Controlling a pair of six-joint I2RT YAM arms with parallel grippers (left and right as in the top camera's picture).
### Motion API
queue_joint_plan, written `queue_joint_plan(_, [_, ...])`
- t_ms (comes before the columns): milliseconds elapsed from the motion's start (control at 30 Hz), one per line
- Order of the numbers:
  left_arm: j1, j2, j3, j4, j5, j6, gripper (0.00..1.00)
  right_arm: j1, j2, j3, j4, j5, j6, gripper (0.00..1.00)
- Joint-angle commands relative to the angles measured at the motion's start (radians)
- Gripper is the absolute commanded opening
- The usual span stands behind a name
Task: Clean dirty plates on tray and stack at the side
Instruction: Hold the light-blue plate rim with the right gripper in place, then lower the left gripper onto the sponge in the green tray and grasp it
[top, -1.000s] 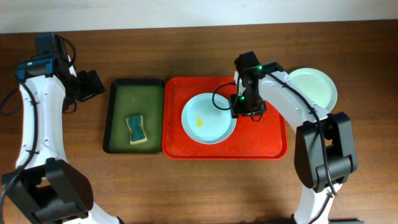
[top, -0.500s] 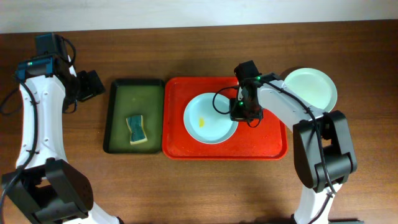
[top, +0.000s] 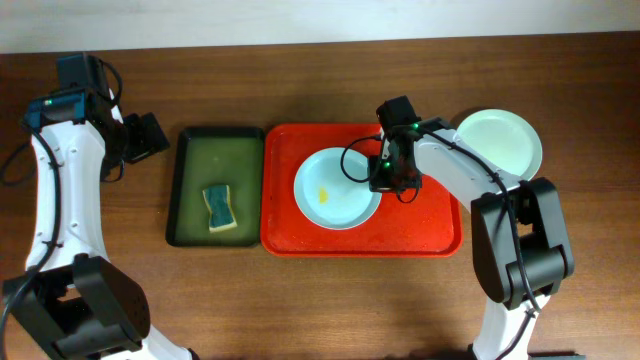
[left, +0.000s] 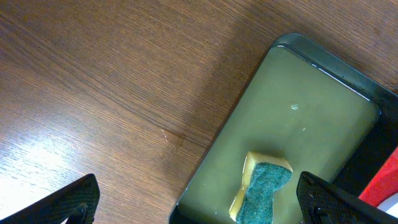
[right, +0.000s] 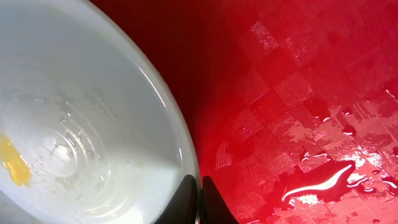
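A pale blue-green plate (top: 335, 190) with a small yellow smear lies on the red tray (top: 430, 225). My right gripper (top: 384, 180) is shut on this plate's right rim; the right wrist view shows the two fingers (right: 199, 198) pinching the rim of the plate (right: 74, 124) over the wet red tray (right: 298, 93). A second pale plate (top: 500, 140) lies on the table right of the tray. My left gripper (top: 150, 135) is open and empty at the far left, above the table beside the green tray (left: 298, 137).
A dark green tray (top: 215, 185) left of the red tray holds a green-and-yellow sponge (top: 219, 207), also in the left wrist view (left: 261, 196). Water drops lie on the red tray near my right gripper.
My right gripper has moved a little way down onto the plate's right rim and shut on it. The left arm has not moved.
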Motion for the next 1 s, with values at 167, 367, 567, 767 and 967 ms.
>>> queue_joint_plan(167, [0.003, -0.012, 0.016, -0.079, 0.146, -0.014, 0.99, 0.004, -0.009, -0.009, -0.014, 0.010, -0.024, 0.04])
queue_joint_plan(367, [-0.092, -0.008, -0.124, -0.175, 0.241, -0.012, 0.72, 0.004, -0.009, -0.009, -0.014, 0.010, -0.024, 0.04])
queue_joint_plan(567, [-0.191, -0.007, -0.259, -0.035, 0.239, -0.013, 0.99, 0.004, -0.009, -0.009, -0.014, 0.010, -0.024, 0.04])
queue_joint_plan(767, [-0.201, -0.007, -0.328, 0.048, 0.133, -0.013, 0.21, 0.004, -0.009, -0.009, -0.013, 0.010, -0.024, 0.04])
queue_joint_plan(967, [-0.229, -0.006, -0.515, 0.292, 0.133, -0.013, 0.31, 0.004, -0.009, -0.009, -0.013, 0.009, -0.023, 0.04])
